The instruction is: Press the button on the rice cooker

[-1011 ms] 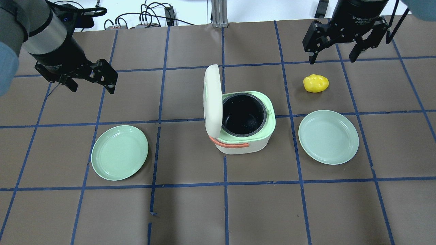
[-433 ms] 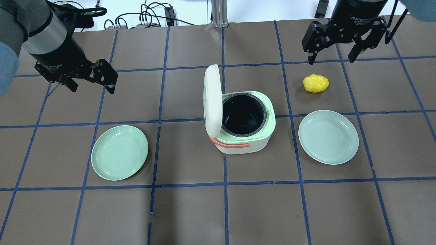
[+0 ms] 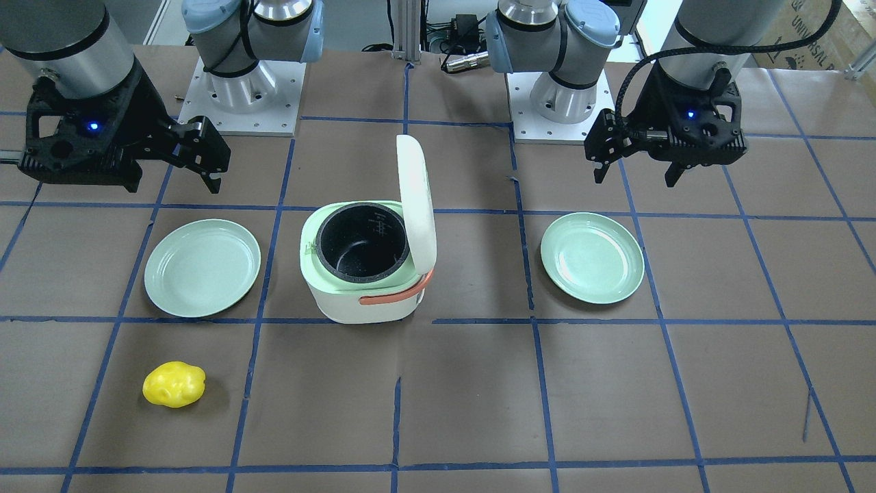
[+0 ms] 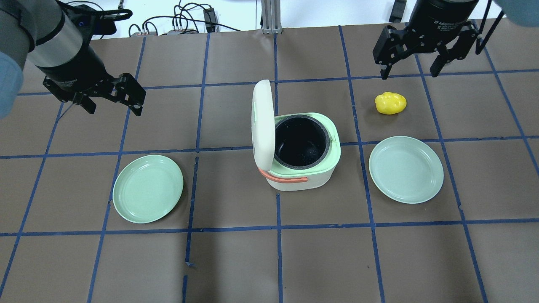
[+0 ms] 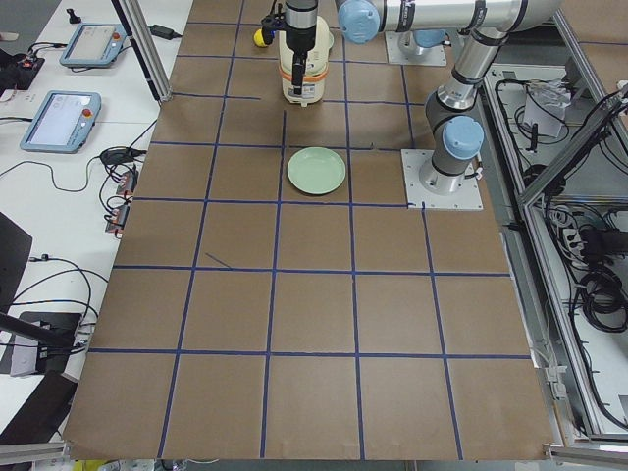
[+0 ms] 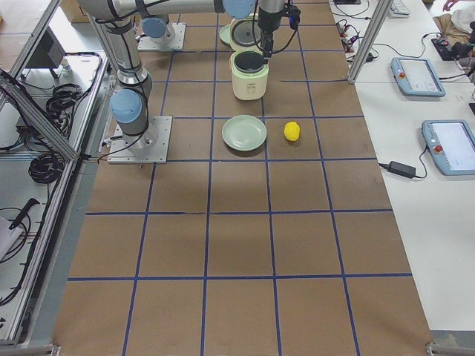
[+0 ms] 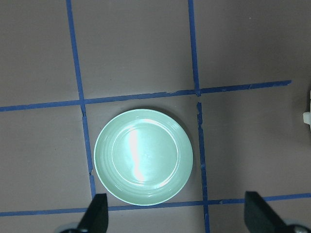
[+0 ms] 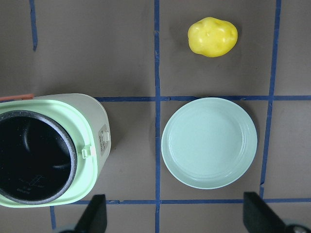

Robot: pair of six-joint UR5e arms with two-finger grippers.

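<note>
The right gripper (image 4: 409, 75) hangs wide open, high above the right-hand green plate (image 4: 406, 169). The rice cooker (image 4: 303, 181), lid (image 4: 263, 122) raised, stands to its left. The left gripper (image 4: 113, 110), also wide, hovers above the left-hand green plate (image 4: 147, 188).

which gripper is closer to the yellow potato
Right. The right gripper hangs over the table end with the yellow potato; the left gripper is at the other end, beyond the rice cooker.

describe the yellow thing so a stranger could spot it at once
Find the rice cooker mid-table, its lid standing open. On the side away from the lid lies a green plate; beside that plate, away from the arm bases, sits the yellow lump, the only rounded, knobbly yellow thing.
</note>
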